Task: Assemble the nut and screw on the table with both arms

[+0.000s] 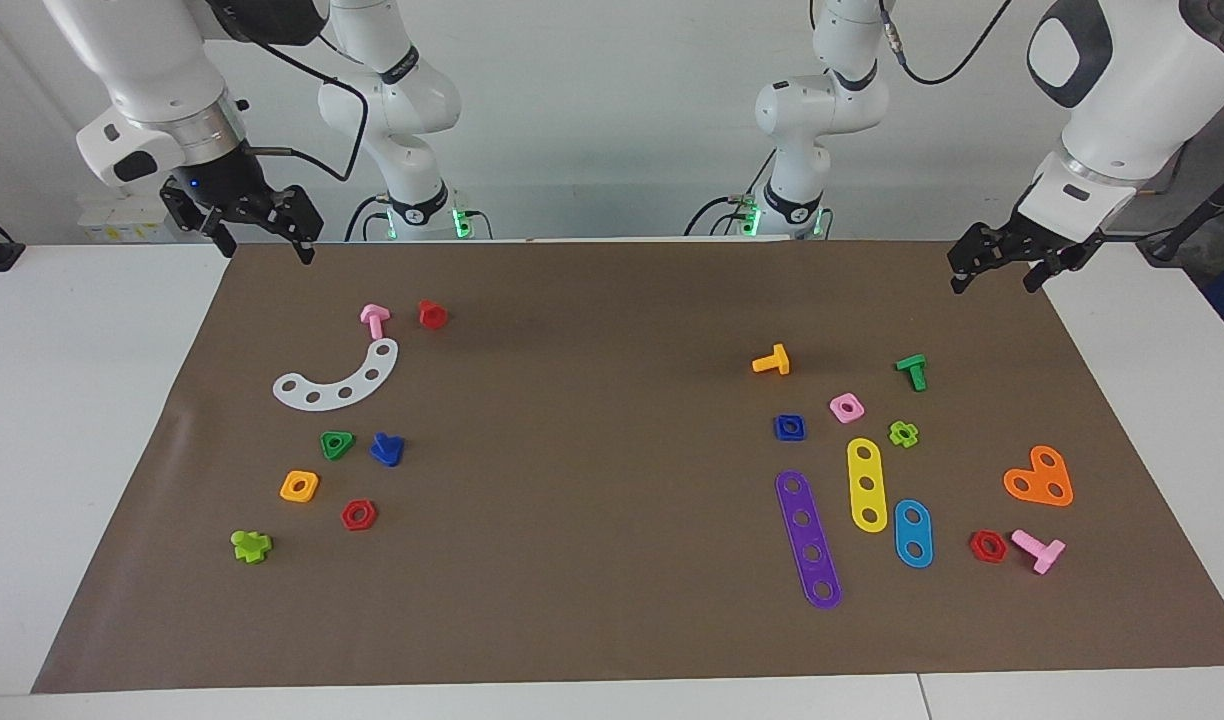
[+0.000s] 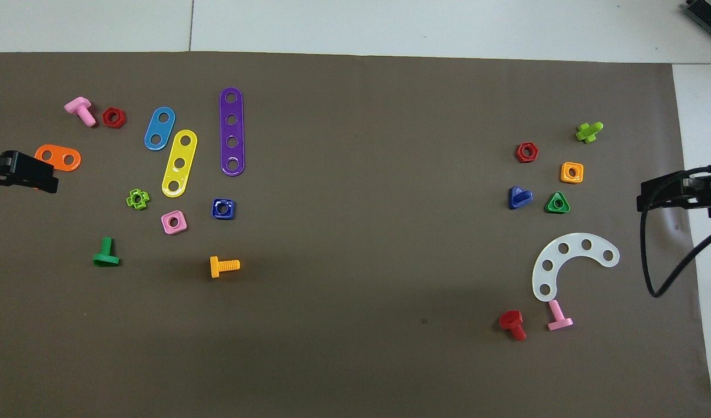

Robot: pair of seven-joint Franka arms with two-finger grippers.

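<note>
Left hand (image 1: 1002,268): raised over the mat's side edge, at the left arm's end; fingers spread, pinching nothing.
Right hand (image 1: 262,228): raised over the opposite side edge at the right arm's end; fingers spread, also bare.
Bench (image 1: 82,400): white top, largely covered by a brown mat (image 1: 612,450) on which two loose clusters of toy parts lie, well apart.
Right-arm cluster, closest to the robots: a pink screw (image 1: 374,320) and a red screw (image 1: 432,314) side by side.
Next out: a white curved strip (image 1: 338,380) with holes, just beside the pink screw.
Screw (image 1: 387,449): blue, triangular head, lying farther from the robots than the white strip, just beside a green triangular nut (image 1: 337,445); well apart from both hands.
Farther still: an orange square nut (image 1: 299,486), a red hex nut (image 1: 358,514) and, farthest, a lime cross-headed screw (image 1: 251,545).
Left-arm cluster, closest to the robots: an orange T-shaped screw (image 1: 772,361) and a green screw (image 1: 912,371).
Nut (image 1: 789,427): blue, square, flat on the mat, farther from the robots than the orange T-shaped screw, near a pink square nut (image 1: 846,407); untouched.
Farthest: a purple strip (image 1: 808,539), a yellow strip (image 1: 867,484) and a blue strip (image 1: 913,533), lying near one another.
</note>
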